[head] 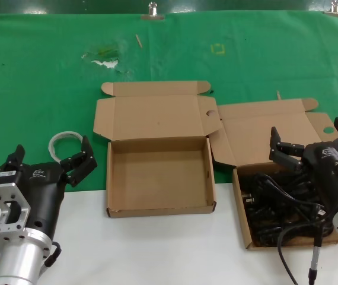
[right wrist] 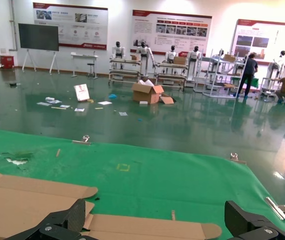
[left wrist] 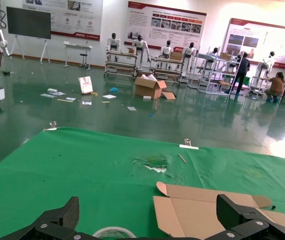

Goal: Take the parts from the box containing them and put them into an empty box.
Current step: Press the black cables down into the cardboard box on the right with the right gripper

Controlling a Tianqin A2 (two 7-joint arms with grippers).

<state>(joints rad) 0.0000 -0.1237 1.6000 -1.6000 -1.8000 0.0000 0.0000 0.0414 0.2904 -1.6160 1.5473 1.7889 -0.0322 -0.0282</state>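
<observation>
Head view: right pincer [head: 311, 142] hovers wide over the power cords [head: 276, 205] in their box [head: 246, 228]. Left pincer [head: 50, 159] sits wide beside the empty box [head: 157, 208].

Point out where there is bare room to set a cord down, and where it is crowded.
The empty box has a fully bare floor. Bare white table lies along its near wall. Crowded: the box containing them is full of the parts, with the right gripper open above it.
</observation>
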